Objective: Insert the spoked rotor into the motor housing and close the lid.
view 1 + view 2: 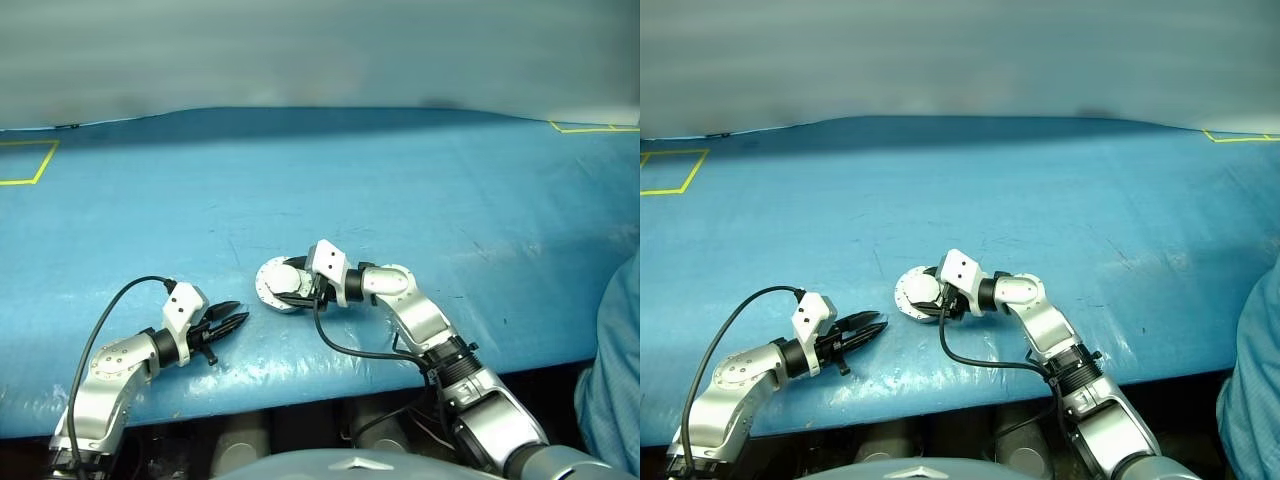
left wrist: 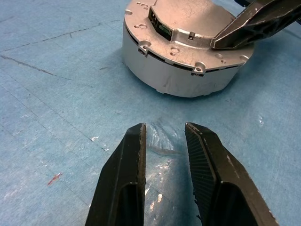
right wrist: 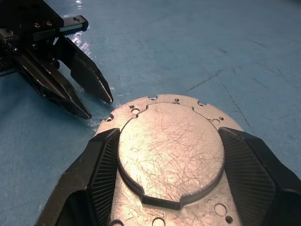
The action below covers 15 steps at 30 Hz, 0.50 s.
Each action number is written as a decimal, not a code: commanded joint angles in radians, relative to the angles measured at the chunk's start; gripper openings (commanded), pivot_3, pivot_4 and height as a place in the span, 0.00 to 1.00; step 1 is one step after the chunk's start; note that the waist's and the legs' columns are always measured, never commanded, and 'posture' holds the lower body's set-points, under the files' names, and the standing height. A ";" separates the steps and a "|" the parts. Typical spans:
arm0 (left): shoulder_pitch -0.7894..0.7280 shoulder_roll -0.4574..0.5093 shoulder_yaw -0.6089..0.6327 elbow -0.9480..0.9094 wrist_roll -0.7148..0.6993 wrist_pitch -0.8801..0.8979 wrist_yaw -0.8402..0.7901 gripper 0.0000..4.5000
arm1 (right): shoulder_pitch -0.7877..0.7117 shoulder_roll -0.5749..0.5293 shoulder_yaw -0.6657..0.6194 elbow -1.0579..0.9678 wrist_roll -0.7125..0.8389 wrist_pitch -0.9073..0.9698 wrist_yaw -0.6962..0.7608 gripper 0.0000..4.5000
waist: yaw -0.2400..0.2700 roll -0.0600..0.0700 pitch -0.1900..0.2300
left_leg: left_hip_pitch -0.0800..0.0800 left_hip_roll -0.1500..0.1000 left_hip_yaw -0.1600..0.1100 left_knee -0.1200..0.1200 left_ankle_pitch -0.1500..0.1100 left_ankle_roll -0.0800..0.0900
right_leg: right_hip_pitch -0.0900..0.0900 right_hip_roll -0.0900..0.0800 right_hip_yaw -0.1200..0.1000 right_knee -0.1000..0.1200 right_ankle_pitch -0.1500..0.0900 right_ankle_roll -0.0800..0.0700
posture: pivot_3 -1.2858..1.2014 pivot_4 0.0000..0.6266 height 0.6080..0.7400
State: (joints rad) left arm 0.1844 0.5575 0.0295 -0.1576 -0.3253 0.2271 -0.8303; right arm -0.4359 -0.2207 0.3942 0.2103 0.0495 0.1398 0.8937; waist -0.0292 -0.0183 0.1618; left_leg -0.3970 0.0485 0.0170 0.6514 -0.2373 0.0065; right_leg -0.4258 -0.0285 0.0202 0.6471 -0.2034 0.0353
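Blue tabletop (image 1: pixel 420 200) fills your view; the motor housing (image 2: pixel 181 61), lid (image 3: pixel 171 150) already seated pale face up, sits near the front edge; your right gripper (image 3: pixel 171 155) clamps its jaws around the lid, probably pressing it home; your left gripper (image 2: pixel 164 155) waits just beside it, jaws slightly parted, empty.

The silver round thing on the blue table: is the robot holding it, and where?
Yes. The right gripper clasps the lidded motor housing on the table, one finger on each side of the raised lid. The left gripper holds nothing.
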 commanded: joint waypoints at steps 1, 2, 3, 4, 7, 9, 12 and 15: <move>0.000 -0.003 0.014 -0.015 -0.010 -0.022 -0.004 0.31 | 0.000 -0.022 0.027 0.028 -0.040 0.024 0.005 0.67 | 0.000 0.000 0.000 | 0.000 0.000 0.000 0.000 0.000 0.000 | 0.000 0.000 0.000 0.000 0.000 0.000 | 0.52 0.24 1.00; 0.000 -0.003 0.014 -0.015 -0.011 -0.021 -0.006 0.31 | -0.002 -0.025 0.027 0.032 -0.039 0.024 0.005 0.67 | 0.000 0.000 0.000 | 0.000 0.000 0.000 0.000 0.000 0.000 | 0.000 0.000 0.000 0.000 0.000 0.000 | 0.52 0.24 1.00; 0.000 -0.003 0.014 -0.015 -0.012 -0.021 -0.008 0.31 | -0.005 -0.027 0.026 0.033 -0.036 0.027 0.008 0.67 | 0.001 0.000 0.000 | 0.000 0.000 0.000 0.000 0.000 0.000 | 0.000 0.000 0.000 0.000 0.000 0.000 | 0.52 0.24 1.00; 0.001 -0.004 0.013 -0.015 -0.013 -0.020 -0.009 0.31 | -0.008 -0.029 0.024 0.034 -0.031 0.031 0.011 0.67 | 0.001 0.000 0.000 | 0.000 0.000 0.000 0.000 0.000 0.000 | 0.000 0.000 0.000 0.000 0.000 0.000 | 0.52 0.24 1.00; 0.002 -0.004 0.012 -0.014 -0.012 -0.020 -0.011 0.31 | -0.020 -0.032 0.011 0.031 -0.007 0.054 0.033 0.67 | 0.001 0.000 0.000 | 0.001 0.000 0.000 0.000 0.000 0.000 | 0.000 0.000 0.000 0.000 0.000 0.000 | 0.52 0.24 1.00; 0.001 -0.005 0.010 -0.014 -0.013 -0.018 -0.011 0.31 | -0.034 -0.035 0.007 0.035 -0.004 0.063 0.039 0.67 | 0.002 0.000 0.000 | 0.001 0.000 0.001 0.000 0.000 0.000 | 0.000 0.000 0.001 0.000 0.000 0.000 | 0.52 0.24 1.00; 0.000 -0.008 0.008 -0.015 -0.013 -0.017 -0.011 0.31 | -0.054 -0.039 0.008 0.051 -0.010 0.075 0.043 0.67 | 0.002 0.000 0.000 | 0.001 0.000 0.001 0.000 0.000 0.000 | 0.000 0.000 0.001 0.000 0.000 0.000 | 0.52 0.24 1.00; -0.001 -0.009 0.006 -0.016 -0.013 -0.016 -0.011 0.31 | -0.068 -0.043 0.015 0.060 -0.014 0.100 0.054 0.67 | 0.002 0.000 -0.001 | 0.001 0.000 0.001 0.000 0.000 0.000 | 0.000 0.000 0.001 0.000 0.000 0.000 | 0.52 0.24 1.00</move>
State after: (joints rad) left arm 0.1844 0.5526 0.0285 -0.1577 -0.3266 0.2272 -0.8357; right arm -0.5016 -0.2414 0.4031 0.2367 0.0598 0.2043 0.9456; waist -0.0270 -0.0183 0.1612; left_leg -0.3963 0.0486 0.0179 0.6515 -0.2373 0.0065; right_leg -0.4254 -0.0286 0.0209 0.6470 -0.2033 0.0353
